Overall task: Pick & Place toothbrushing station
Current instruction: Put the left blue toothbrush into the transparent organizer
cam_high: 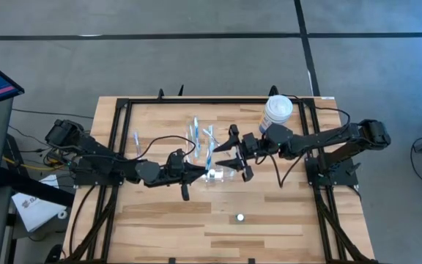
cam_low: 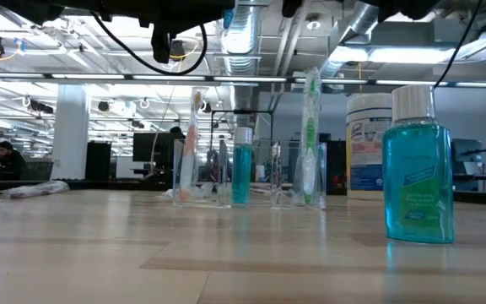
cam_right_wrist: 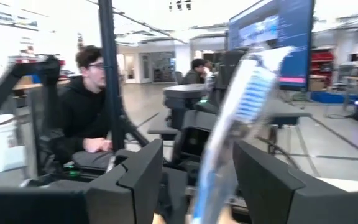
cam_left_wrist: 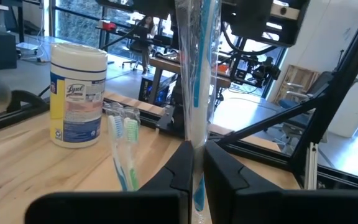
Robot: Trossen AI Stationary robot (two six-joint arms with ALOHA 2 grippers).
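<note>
Landmark: I place everything by the cup (cam_high: 215, 174), clear plastic, near the middle of the table (cam_high: 269, 220).
Left gripper (cam_high: 196, 171): I have it just left of the cup, pinched tight on a wrapped toothbrush (cam_left_wrist: 194, 74); in its wrist view the fingers (cam_left_wrist: 179, 168) meet around the wrapper and the brush stands upright between them.
Right gripper (cam_high: 237, 158): I see it just right of the cup, slightly beyond it. Its wrist view shows the fingers (cam_right_wrist: 135, 171) parted, with a wrapped brush (cam_right_wrist: 241, 106) standing tilted in the gap; whether they touch it I cannot tell.
Other brushes (cam_high: 196, 136): several white-and-blue ones stand upright in clear holders at the middle of the table; one more (cam_high: 136, 143) lies well left of them.
Low view: brushes stand upright in clear holders (cam_low: 298, 181), and a bottle of blue liquid (cam_low: 418, 169) stands near the camera.
Tub (cam_high: 277, 111): white with a blue label, at the far right of the cup, near the table edge.
Person (cam_right_wrist: 82, 112): seated in the room past the table, seen from the right wrist.
</note>
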